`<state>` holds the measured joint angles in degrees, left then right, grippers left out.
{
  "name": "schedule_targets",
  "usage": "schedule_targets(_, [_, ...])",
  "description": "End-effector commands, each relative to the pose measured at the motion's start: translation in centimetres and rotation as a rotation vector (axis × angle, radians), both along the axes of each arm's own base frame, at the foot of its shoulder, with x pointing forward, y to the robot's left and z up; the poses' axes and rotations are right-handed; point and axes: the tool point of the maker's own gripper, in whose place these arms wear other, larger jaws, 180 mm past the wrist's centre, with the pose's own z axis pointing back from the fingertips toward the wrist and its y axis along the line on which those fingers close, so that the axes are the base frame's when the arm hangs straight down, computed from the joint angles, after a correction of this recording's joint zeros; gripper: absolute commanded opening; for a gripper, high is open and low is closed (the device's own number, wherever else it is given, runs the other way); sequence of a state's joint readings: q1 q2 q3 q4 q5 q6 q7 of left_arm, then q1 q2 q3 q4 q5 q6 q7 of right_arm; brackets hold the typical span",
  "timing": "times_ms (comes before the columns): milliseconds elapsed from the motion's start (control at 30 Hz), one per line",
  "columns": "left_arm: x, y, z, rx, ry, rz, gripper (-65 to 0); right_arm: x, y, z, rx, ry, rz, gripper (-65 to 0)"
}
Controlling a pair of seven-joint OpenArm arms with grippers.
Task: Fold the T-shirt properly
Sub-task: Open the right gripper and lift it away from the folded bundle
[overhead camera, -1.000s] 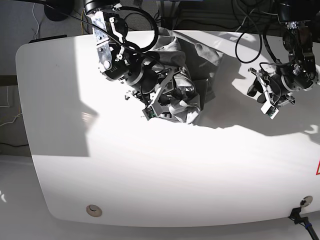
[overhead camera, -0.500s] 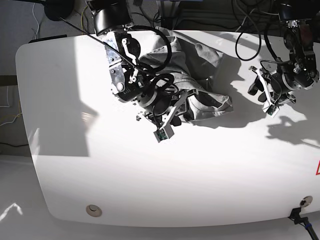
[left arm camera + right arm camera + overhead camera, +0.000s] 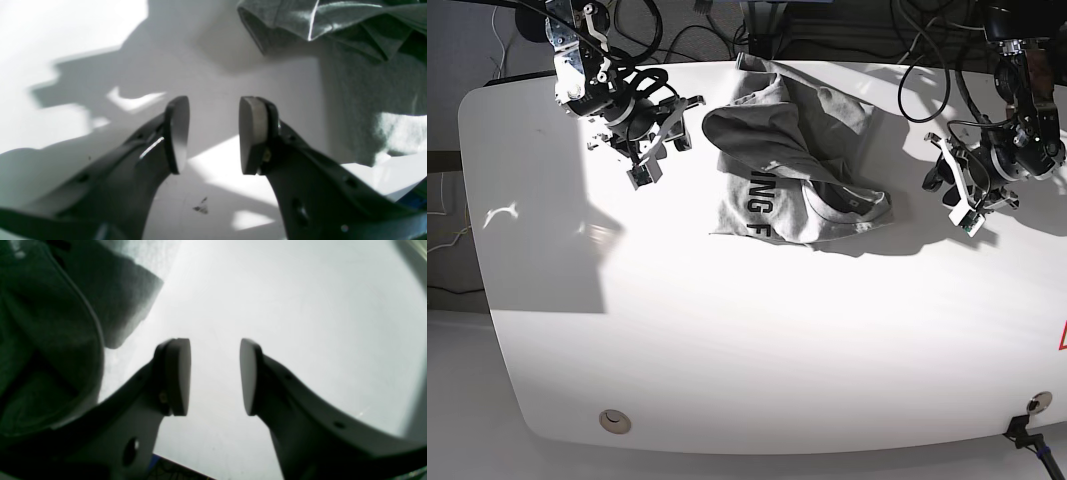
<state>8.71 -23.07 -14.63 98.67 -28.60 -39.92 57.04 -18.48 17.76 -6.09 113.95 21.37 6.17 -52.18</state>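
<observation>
The heather-grey T-shirt (image 3: pixel 812 140) lies crumpled at the table's back middle, with black lettering "ING F" (image 3: pixel 752 205) showing on its front-left part. My right gripper (image 3: pixel 682 122) is open and empty, just left of the shirt and apart from it. In the right wrist view (image 3: pixel 215 376) its jaws stand apart over bare table, with shirt cloth (image 3: pixel 50 323) at the left. My left gripper (image 3: pixel 935 162) is open and empty to the right of the shirt. In the left wrist view (image 3: pixel 213 133) the shirt's folds (image 3: pixel 333 20) hang ahead at the upper right.
The white table (image 3: pixel 777 340) has strong sun patches and shadows. A round grommet (image 3: pixel 614 421) sits near the front left edge. Cables (image 3: pixel 917 60) run along the back edge. A red mark (image 3: pixel 1062 335) is at the right edge.
My right gripper has let go of the shirt and moved left, away from it. The shirt has dropped and spread, showing its lettering. The left arm has hardly moved.
</observation>
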Motion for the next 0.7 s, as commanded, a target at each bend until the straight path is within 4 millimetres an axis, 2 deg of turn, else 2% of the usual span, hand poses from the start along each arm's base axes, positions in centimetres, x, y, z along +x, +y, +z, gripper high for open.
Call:
schedule_targets(0, [1.0,0.1,1.4,-0.004,-0.051,-0.008,-42.7,-0.4,0.0,0.5,0.01,-0.014,-0.002,-41.6])
schedule_targets(200, [0.9,0.1,1.2,-0.003,-0.045,-0.009,-42.7,-0.8,2.6,0.5,0.089,-0.003,-0.017,-41.6])
schedule_targets(467, [0.8,0.2,1.2,-0.001,-0.044,-0.007,-42.7,-1.3,9.1,1.6,0.224,0.002,0.05,-41.6])
schedule_targets(667, [0.8,0.2,1.2,-0.001,-0.044,-0.007,-42.7,-2.2,15.9,3.7,0.349,-0.005,0.158,-41.2])
